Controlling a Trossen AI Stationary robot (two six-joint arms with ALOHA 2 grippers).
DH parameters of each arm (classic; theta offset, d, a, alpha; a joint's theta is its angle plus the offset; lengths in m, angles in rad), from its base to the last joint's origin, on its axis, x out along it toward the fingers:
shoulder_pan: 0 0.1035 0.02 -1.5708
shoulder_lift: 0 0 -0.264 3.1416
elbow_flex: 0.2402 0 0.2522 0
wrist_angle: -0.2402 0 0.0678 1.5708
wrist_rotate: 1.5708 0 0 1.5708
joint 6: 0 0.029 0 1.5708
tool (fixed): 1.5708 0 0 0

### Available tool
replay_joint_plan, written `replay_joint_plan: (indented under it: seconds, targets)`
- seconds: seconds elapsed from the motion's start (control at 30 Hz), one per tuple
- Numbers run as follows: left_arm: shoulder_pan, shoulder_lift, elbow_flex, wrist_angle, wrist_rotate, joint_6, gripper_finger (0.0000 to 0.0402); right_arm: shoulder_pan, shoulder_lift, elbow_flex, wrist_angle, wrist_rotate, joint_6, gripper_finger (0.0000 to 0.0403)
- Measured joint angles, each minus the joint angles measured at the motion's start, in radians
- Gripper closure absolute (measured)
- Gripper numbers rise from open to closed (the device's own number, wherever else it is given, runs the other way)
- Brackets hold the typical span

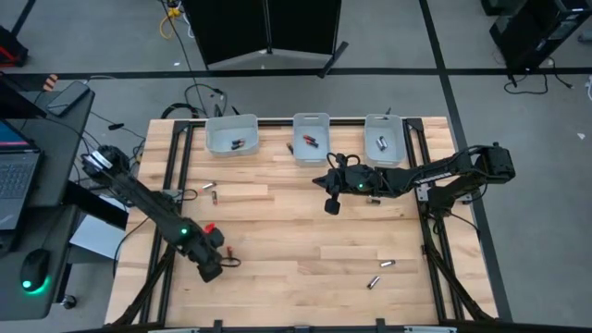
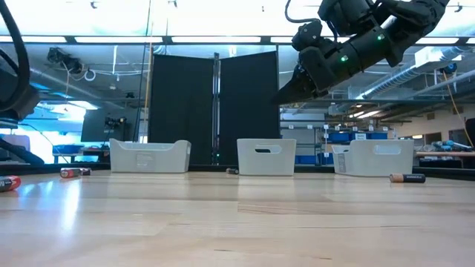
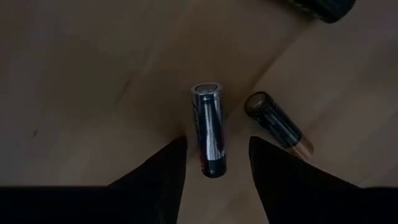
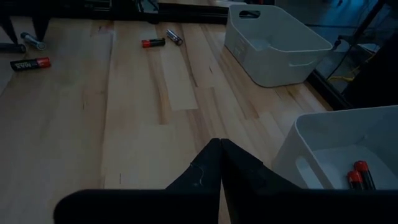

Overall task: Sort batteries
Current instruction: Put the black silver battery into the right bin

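Pale wooden planks form the desk (image 1: 305, 231), with three translucent bins lined along its upper edge in the high view: a left bin (image 1: 231, 134), a middle bin (image 1: 311, 137) and a right bin (image 1: 385, 139), each already holding a battery or two.

At the lower left of the high view the left gripper (image 1: 211, 264) is held low over the desk, its fingers spread apart. In the left wrist view a silver-grey battery (image 3: 209, 127) is seen lying between the two fingertips, not yet clamped, and a black battery with a copper end (image 3: 278, 124) lies just beside it.

The right gripper (image 1: 331, 203) is seen raised above the desk near the centre, below the middle bin, with its fingers pressed together and nothing held.

More batteries are scattered: two (image 1: 209, 191) at the left, two (image 1: 380, 272) at the lower right.

For the step in hand, the fingers should be centred on the silver-grey battery's length and closed across its round sides, so that it does not roll or tip. The neighbouring battery is best kept outside the fingers; otherwise it may be nudged or pinched along.
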State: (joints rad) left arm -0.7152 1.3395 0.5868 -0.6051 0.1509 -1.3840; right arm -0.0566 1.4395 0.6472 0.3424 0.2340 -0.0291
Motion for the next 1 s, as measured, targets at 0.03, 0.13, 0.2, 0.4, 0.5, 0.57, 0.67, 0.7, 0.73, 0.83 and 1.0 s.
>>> replay_joint_plan:
  seconds: [0.03,0.13,0.2,0.4,0.5,0.57,0.67,0.7,0.73,0.83,1.0]
  targets:
    - [-0.003,0.008,0.002,0.002,0.000,0.000,0.0217,0.000,0.000,0.000,0.000,0.000,0.000,0.0382]
    - [-0.012,0.024,0.005,-0.009,-0.001,-0.015,0.0221,0.000,0.000,0.000,0.000,0.000,0.000,0.0382]
    - [-0.016,0.025,0.005,-0.024,-0.003,-0.017,0.0228,0.000,0.000,0.000,0.000,0.000,0.000,0.0382]
    - [-0.019,0.026,0.004,-0.064,-0.009,-0.029,0.0287,0.000,0.000,0.000,0.000,0.000,0.000,0.0382]
    - [-0.020,0.026,0.002,-0.071,-0.020,-0.028,0.0325,0.000,0.000,0.000,0.000,0.000,0.000,0.0382]
    - [-0.020,0.026,0.002,-0.071,-0.025,-0.011,0.0346,0.000,0.000,0.000,0.000,0.000,0.000,0.0382]
    - [-0.013,0.026,0.004,-0.074,-0.026,-0.002,0.0354,0.000,0.000,0.000,0.000,0.000,-0.002,0.0382]
    - [-0.006,0.026,0.008,-0.078,-0.025,0.016,0.0354,0.000,0.000,0.000,0.000,0.000,-0.006,0.0382]
    - [0.001,0.027,0.015,-0.087,-0.026,0.035,0.0354,0.000,0.000,0.000,0.000,0.000,-0.012,0.0382]
    - [0.033,0.029,0.035,-0.151,-0.080,0.074,0.0354,0.000,0.000,0.000,0.026,0.000,-0.017,0.0382]
    - [0.124,-0.006,0.037,-0.168,-0.208,0.163,0.0354,-0.009,0.000,0.000,0.050,-0.020,-0.025,0.0382]
